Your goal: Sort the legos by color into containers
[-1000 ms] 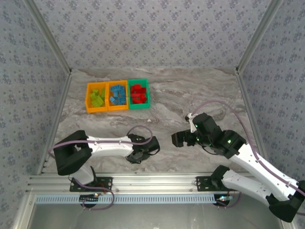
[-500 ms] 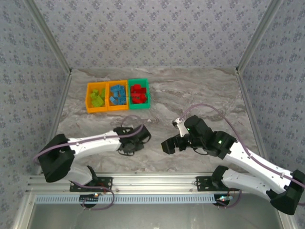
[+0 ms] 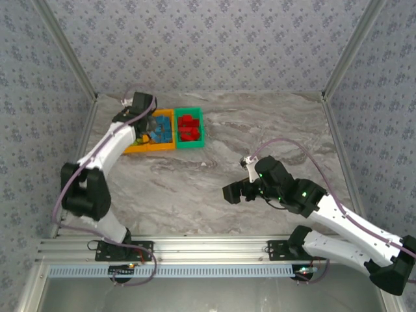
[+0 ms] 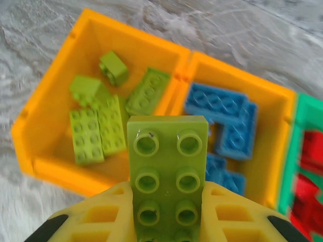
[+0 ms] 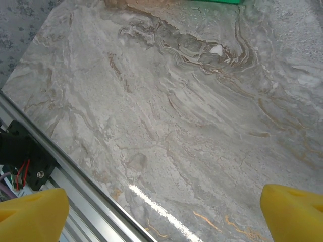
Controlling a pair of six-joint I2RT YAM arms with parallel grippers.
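Marble table (image 3: 273, 130); left gripper (image 4: 167, 212) had swung from 6 o'clock to 10 o'clock, arm outstretched above left orange bin (image 4: 48, 101), jaws clamping lime brick (image 4: 167, 151); right gripper (image 3: 235, 193) high at 5 o'clock, jaws wide.

lab robot cell, wallpapered panels (image 3: 208, 45), marble-print tabletop (image 3: 273, 130), aluminium frame rail (image 3: 214, 247)

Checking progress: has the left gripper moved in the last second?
Yes: left gripper swung from the near rail to the left orange bin, holding a lime brick.
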